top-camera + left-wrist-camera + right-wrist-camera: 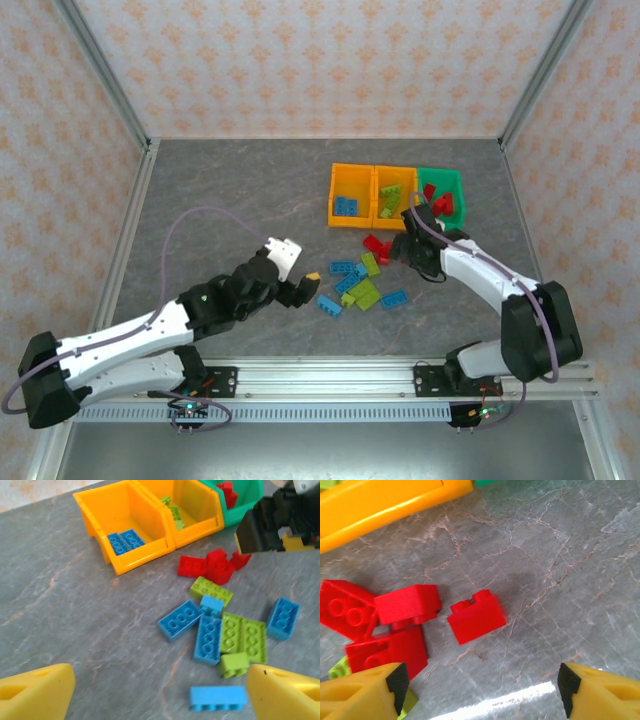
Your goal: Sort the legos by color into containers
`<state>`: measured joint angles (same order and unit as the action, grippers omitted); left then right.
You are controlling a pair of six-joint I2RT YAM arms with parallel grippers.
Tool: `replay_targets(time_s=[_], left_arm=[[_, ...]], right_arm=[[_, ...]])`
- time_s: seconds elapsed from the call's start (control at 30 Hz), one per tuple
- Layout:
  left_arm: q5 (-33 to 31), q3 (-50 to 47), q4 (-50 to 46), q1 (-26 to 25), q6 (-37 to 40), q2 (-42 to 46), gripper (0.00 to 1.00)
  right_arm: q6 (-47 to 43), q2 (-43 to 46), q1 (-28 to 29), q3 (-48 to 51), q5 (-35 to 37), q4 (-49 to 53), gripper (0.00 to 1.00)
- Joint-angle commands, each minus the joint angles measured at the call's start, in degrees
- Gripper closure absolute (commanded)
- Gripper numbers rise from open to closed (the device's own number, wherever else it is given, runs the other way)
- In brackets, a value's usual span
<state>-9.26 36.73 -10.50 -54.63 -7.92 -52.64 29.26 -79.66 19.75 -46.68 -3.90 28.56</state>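
Our left hand (305, 287) hangs well above the counter (230, 190), fingers spread wide, nothing in it. In its wrist cam the loose pile sits just ahead. A blue brick (217, 698) lies flat btwn the yellow fingertips (35, 690), nearer the one at the frame's right. More blue legos (181, 620) and lime legos (243, 637) lie beyond it.

Our right hand (408, 243) is also released & empty, low over the red legos near the bins. One red brick (476, 616) lies alone, ahead of the gap btwn its fingers. It sits just apart from a red cluster (380, 625) off to one side.

At the back, 3 bins stand in a row, touching:
- left orange bin (352, 172) w/ blue inside
- middle orange bin (395, 174) w/ lime
- green bin (441, 174) w/ red
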Motion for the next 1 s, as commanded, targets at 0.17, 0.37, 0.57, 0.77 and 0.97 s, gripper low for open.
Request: replay_targets(time_s=[0.17,0.37,0.57,0.77,0.97], left_arm=[[-8.0,-8.5,5.6,0.2,8.1,6.3,0.01],[-7.1,-10.3,6.4,0.2,6.8,6.7,0.01],[-6.7,-10.5,6.6,0.2,6.4,6.7,0.0],[-7.6,-10.5,6.4,0.1,6.3,6.7,0.0],[-8.3,-10.8,6.3,0.2,6.1,7.3,0.0]], right_arm=[[-0.1,-6.1,-3.0,0.0,-1.6,-5.0,0.25],[0.3,-8.7,-3.8,0.1,-2.6,-6.6,0.34],[-2.4,-11.9,-4.4,-0.9,-2.5,-8.0,0.46],[-5.9,-12.9,-4.4,-2.5,-1.4,-7.1,0.55],[-5.4,-8.5,-4.4,-1.3,-1.0,-6.2,0.65]])
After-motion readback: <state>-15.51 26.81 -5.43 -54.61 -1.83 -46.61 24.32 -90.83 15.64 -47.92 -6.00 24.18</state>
